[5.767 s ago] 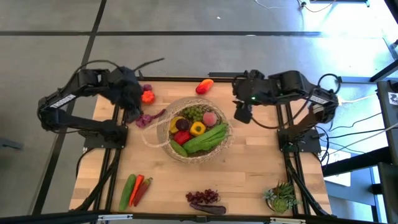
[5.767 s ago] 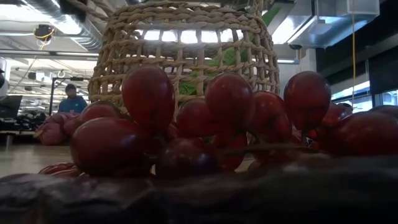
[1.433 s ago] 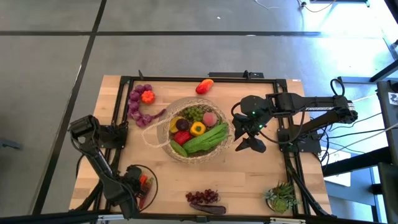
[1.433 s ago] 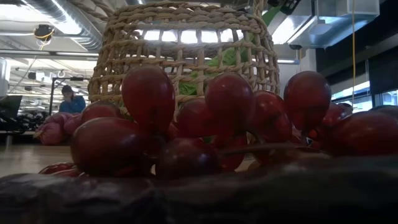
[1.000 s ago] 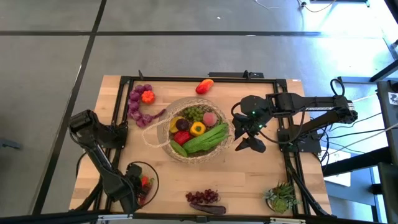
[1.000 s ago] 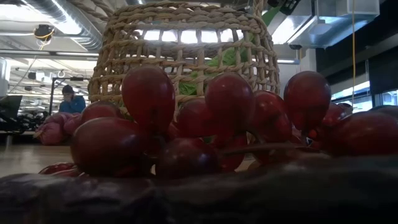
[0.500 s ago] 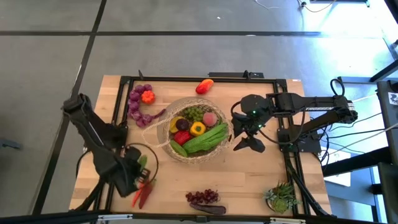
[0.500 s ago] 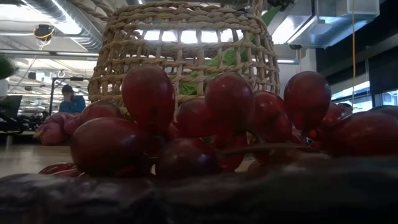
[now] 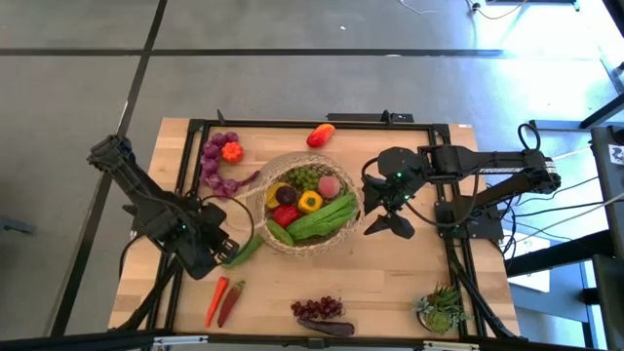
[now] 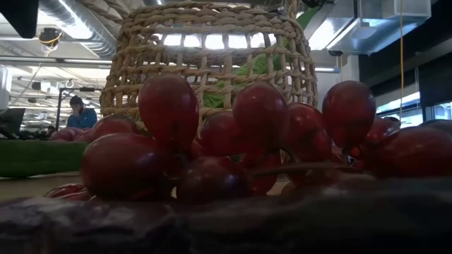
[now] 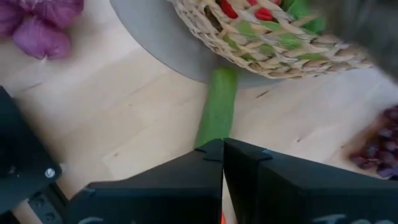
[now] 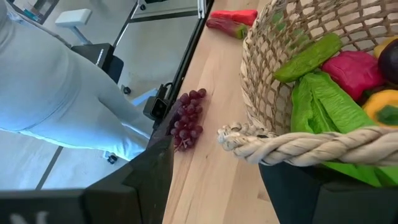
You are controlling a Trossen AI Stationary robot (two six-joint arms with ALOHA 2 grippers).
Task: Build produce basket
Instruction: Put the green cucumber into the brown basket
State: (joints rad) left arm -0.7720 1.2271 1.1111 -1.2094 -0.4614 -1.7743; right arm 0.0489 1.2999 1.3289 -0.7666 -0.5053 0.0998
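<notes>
Cucumber [image 9: 246,250] lies below the shut, empty left gripper [image 9: 226,253], its tip beside the basket [image 9: 255,219]; right gripper [image 9: 388,226] hangs open beside the basket.

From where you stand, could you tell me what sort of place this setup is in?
Probably a robotics lab or workshop in an industrial building. The wooden table sits on a bare concrete floor, silver ceiling ducts run overhead, and a person sits at a workstation in the background.

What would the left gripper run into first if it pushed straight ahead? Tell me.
Most likely the cucumber. The left gripper, shut on nothing, points down at the cucumber on the table, though depth is unclear.
</notes>
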